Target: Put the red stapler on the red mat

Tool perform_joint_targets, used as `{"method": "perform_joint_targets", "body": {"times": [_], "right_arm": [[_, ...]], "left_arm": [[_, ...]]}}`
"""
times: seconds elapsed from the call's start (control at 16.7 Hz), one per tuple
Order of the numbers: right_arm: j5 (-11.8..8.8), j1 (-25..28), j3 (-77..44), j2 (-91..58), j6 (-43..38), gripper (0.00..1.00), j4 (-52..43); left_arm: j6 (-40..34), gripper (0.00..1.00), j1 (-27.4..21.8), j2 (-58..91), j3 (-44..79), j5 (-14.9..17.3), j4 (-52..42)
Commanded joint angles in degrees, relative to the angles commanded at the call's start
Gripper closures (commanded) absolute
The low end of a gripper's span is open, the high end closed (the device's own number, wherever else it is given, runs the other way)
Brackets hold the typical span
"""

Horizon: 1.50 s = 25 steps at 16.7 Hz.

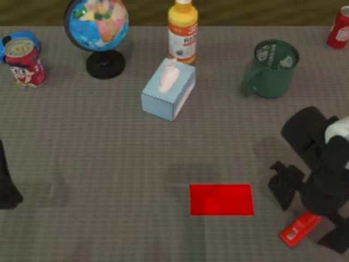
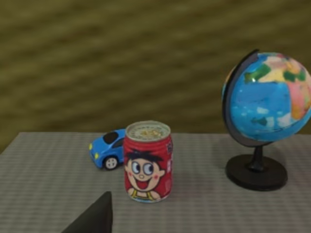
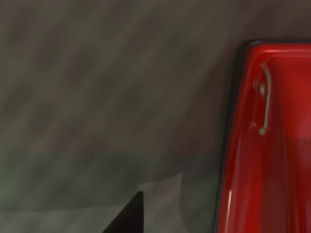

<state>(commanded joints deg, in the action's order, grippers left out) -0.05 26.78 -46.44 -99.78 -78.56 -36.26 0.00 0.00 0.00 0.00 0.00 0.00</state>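
The right tool [image 1: 313, 218] was positioned low over the red stapler [image 1: 299, 228] at the near right of the counter [image 1: 109, 164]; whether its fingers were spread or pinching the stapler could not be determined. The stapler lay on the counter just right of the red mat [image 1: 221, 199], apart from it. The right wrist view showed the stapler [image 3: 267, 145] at close range. The left arm [image 1: 6, 180] was parked at the left edge.
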Motion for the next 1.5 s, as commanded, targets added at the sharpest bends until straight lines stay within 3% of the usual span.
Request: {"method": "perform_joint_targets", "body": {"times": [0.48,1.14,1.5], "right_arm": [[0.0,0.0,0.0,0.0,0.0,0.98,0.0],[0.0,0.0,-0.6,0.4,-0.2,1.0,-0.9],[0.0,0.1,-8.3,6.2,-0.3,1.0,-15.4]], "left_arm": [[0.0,0.0,0.0,0.0,0.0,0.0,0.0],[0.0,0.0,0.0,0.0,0.0,0.0,0.0],[0.0,0.0,0.0,0.0,0.0,0.0,0.0]]}}
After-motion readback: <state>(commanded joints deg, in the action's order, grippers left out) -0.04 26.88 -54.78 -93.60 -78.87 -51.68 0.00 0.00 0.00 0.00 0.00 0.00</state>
